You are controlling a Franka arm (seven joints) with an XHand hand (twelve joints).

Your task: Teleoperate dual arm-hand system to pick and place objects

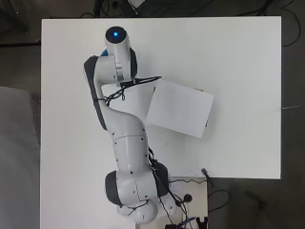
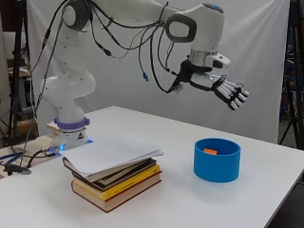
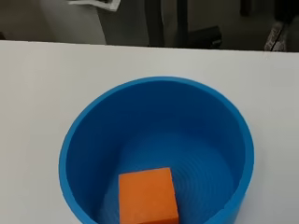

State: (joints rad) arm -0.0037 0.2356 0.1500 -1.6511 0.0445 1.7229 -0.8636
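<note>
Orange block (image 3: 148, 196) lies flat inside the blue tub (image 2: 217, 166), by its wall, while the hand (image 2: 223, 88) hangs above, fingers straight, holding nothing.

Overhead looks straight down; side across; wrist close above bowl (image 3: 156, 154).

My arm is bolted to the edge of a white table (image 2: 156, 130), and two things rest directly on its top. A round blue tub (image 2: 217, 160) stands upright, its open mouth facing up. Taking that tub as the mark, a stack of books (image 2: 116, 179) lies well apart from it, on the side toward my arm's base. A loose white sheet (image 1: 179, 108) covers the topmost book. Bare white tabletop separates the tub from the stack.
</note>
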